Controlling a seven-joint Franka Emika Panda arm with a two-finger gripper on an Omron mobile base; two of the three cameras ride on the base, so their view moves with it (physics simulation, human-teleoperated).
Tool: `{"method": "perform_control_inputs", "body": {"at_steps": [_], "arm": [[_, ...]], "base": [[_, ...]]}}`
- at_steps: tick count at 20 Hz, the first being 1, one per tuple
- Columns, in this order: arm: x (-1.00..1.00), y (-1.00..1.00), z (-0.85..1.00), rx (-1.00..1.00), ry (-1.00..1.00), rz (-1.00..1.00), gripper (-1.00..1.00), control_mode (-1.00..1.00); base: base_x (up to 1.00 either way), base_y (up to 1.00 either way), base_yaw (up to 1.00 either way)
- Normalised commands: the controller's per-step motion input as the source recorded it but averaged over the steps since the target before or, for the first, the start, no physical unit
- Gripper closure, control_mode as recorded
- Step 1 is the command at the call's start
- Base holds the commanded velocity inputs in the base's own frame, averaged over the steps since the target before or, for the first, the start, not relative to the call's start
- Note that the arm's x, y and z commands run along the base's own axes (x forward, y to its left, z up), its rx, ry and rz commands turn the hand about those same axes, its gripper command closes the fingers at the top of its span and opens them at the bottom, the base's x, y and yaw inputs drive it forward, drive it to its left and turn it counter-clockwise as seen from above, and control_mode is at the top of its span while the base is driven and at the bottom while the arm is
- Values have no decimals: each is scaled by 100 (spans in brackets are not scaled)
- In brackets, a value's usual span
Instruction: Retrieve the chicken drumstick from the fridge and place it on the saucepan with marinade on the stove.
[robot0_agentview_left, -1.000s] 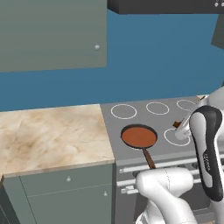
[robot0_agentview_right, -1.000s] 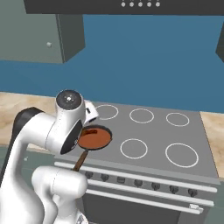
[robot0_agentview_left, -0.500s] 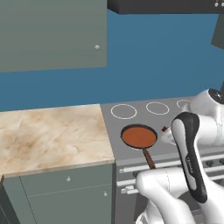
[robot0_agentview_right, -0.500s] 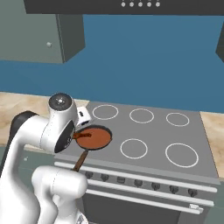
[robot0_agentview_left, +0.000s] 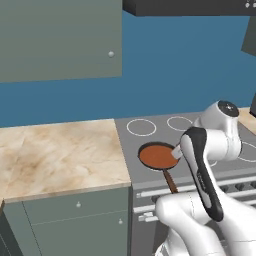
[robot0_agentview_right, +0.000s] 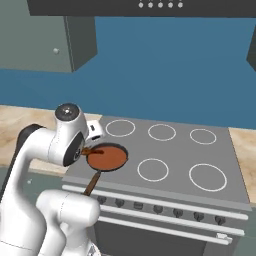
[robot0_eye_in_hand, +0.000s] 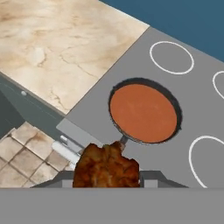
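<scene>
Reddish-brown marinade (robot0_eye_in_hand: 143, 112) inside saucepan (robot0_eye_in_hand: 175, 106)

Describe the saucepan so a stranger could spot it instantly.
Find the grey stove with six white burner rings, set beside the marble counter. The saucepan sits on the front burner nearest that counter. It is the lone pan there, dark-rimmed, filled with flat reddish-brown marinade, its brown handle pointing toward the stove's front edge.

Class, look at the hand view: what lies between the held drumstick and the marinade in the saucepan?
In the hand view, only the saucepan's handle stub and dark rim separate the drumstick from the marinade.
</scene>
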Motion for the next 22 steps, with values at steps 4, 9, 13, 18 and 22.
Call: {"method": "perform_control_inputs", "body": {"at_steps": [4,9,13,18,22], "arm": [[41,0,-24,0,0,-1,100,-100],[42,0,-27,0,0,0,100,-100],[36,0,-27,0,1,0,100,-100],[30,0,-28,0,4,-1,100,-100],[32,0,-28,0,4,-2,100,-100]], "base": [[0,0,0],[0,0,0],[0,0,0],[0,0,0],[0,0,0]]}}
